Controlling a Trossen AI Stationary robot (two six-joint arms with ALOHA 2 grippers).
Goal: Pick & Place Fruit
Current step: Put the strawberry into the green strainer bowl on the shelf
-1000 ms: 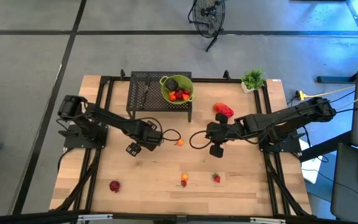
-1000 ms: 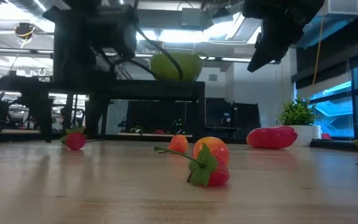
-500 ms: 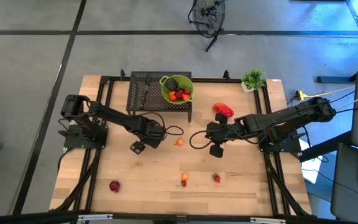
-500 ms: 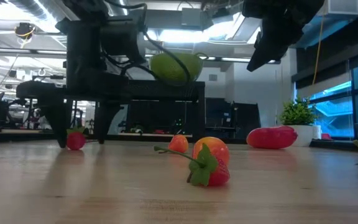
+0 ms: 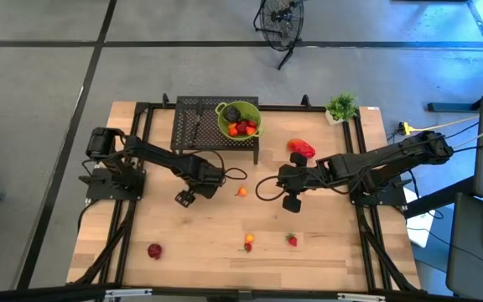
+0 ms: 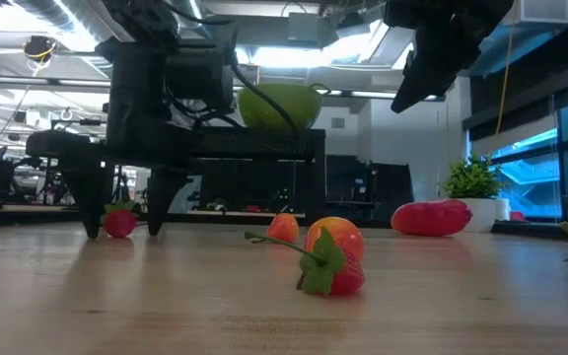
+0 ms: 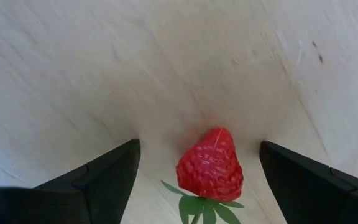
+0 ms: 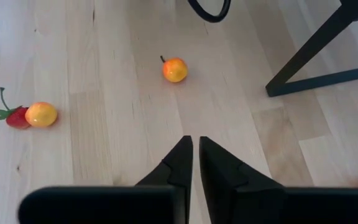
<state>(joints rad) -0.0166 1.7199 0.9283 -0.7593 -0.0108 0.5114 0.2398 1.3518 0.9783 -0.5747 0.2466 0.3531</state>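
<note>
The strawberry (image 7: 209, 165) lies on the table (image 5: 216, 252) between the left gripper's (image 6: 121, 212) spread fingers (image 7: 98, 177). We judge it light, firm and bumpy; grip across its plump middle, above the leaves. The green bowl (image 5: 225, 127) sits on a black rack (image 5: 191, 126) nearby. The right gripper (image 8: 195, 158) hangs clenched, empty. An orange fruit (image 5: 242, 192) lies well clear.

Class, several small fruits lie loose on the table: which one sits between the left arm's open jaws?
The red strawberry framed by the left gripper; the others lie away from it.
</note>
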